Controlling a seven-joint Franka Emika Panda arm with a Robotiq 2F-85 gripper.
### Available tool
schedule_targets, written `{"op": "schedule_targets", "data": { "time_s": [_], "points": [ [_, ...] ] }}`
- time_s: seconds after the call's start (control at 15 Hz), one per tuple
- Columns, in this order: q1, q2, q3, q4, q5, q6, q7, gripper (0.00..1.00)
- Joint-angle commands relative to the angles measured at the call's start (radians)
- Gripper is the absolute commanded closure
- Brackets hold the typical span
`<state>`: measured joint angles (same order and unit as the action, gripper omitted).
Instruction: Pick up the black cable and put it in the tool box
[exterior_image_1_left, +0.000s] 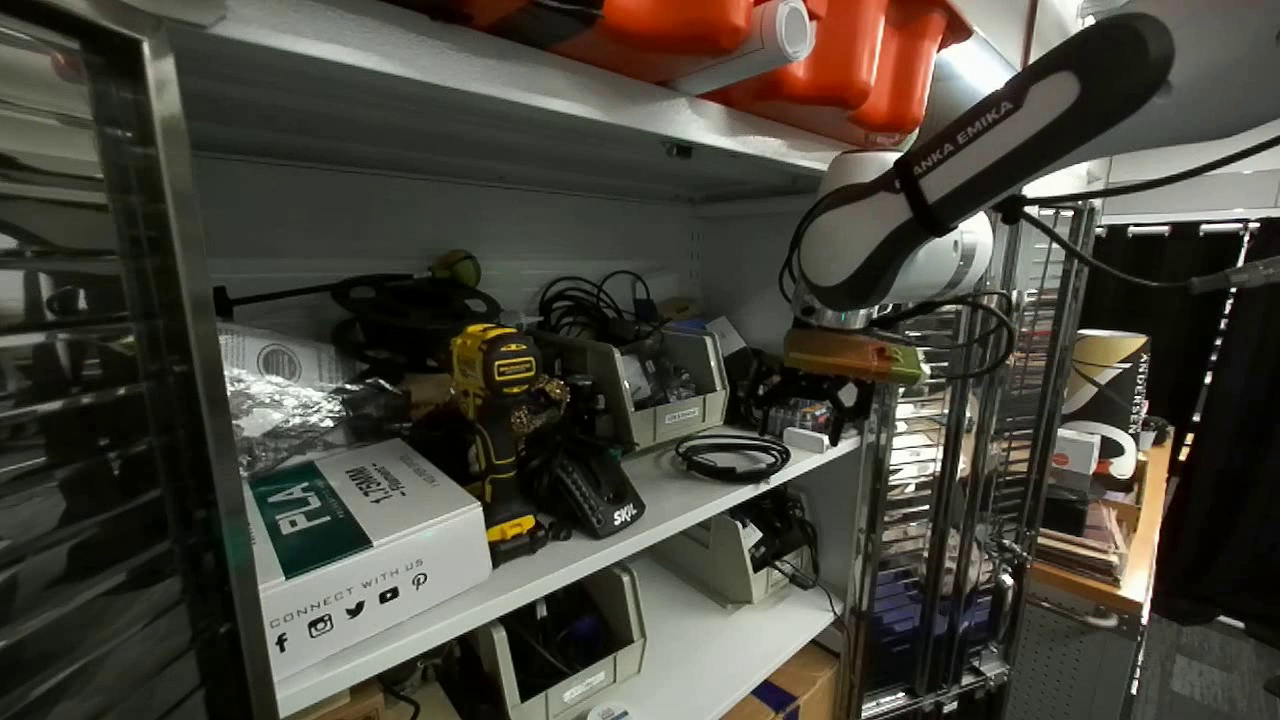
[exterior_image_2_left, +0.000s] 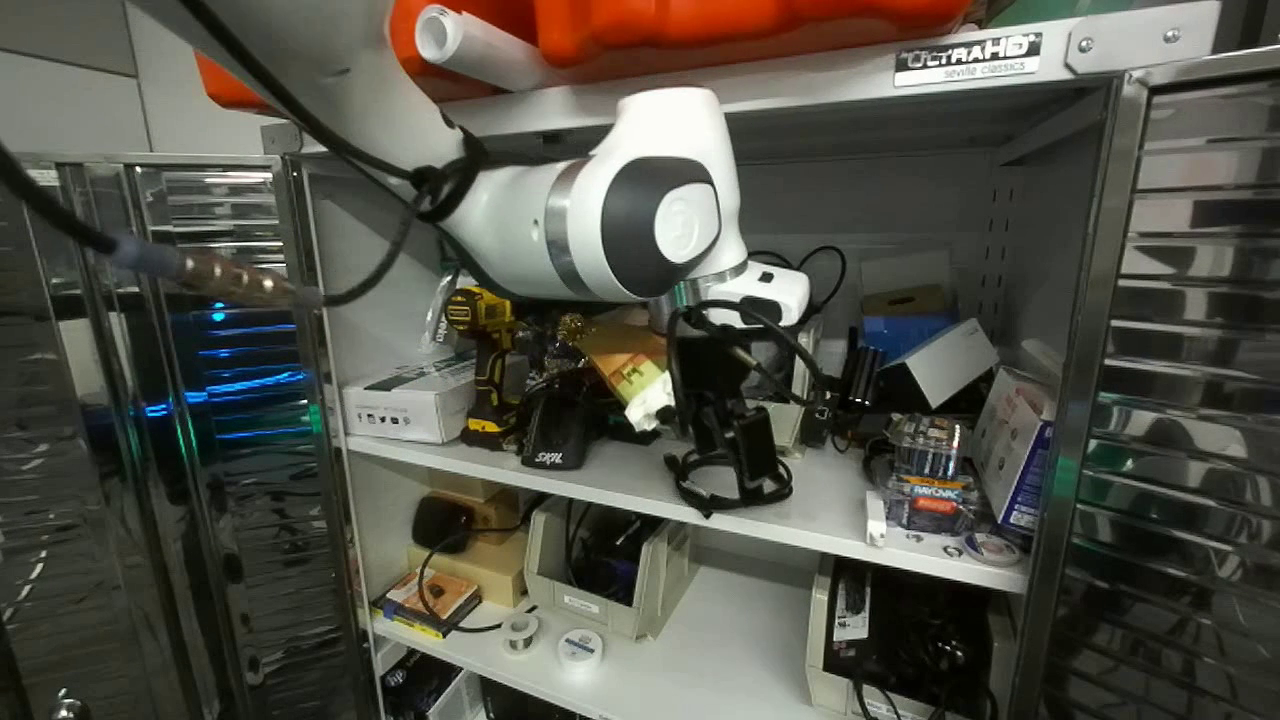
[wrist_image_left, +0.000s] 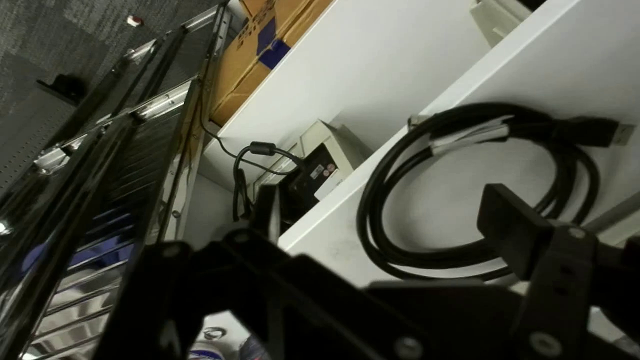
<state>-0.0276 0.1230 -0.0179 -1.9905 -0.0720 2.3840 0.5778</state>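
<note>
Black cable (wrist_image_left: 480, 112) lies coiled on the shelf (wrist_image_left: 330, 255), at the right of the wrist view. Our gripper (wrist_image_left: 386, 207) hangs near it, jaws wide apart, empty. We think a bump could knock the cable off the front of the shelf, or pinching one loop could unwind it. In an exterior view we read SKIL on a charger (exterior_image_2_left: 557, 428), left of the middle, RAYOVAC on batteries (exterior_image_2_left: 936, 498), lower right, and ULTRAHD on a sign (exterior_image_2_left: 967, 60), upper right.
</note>
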Motion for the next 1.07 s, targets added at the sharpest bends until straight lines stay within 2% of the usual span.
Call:
{"op": "schedule_targets", "data": {
  "time_s": [0.0, 0.33, 0.53, 0.6, 0.67, 1.0],
  "points": [
    [0.015, 0.114, -0.045, 0.112, -0.042, -0.021, 0.082, 0.00],
    [0.030, 0.211, -0.079, 0.176, -0.038, -0.015, 0.112, 0.00],
    [0.034, 0.232, -0.071, 0.202, -0.006, -0.012, 0.093, 0.00],
    [0.036, 0.233, -0.067, 0.207, 0.005, -0.018, 0.086, 0.20],
    [0.038, 0.229, -0.063, 0.205, 0.017, -0.020, 0.078, 0.25],
    [0.054, 0.203, -0.054, 0.182, 0.063, -0.038, 0.073, 0.67]
  ]
}}
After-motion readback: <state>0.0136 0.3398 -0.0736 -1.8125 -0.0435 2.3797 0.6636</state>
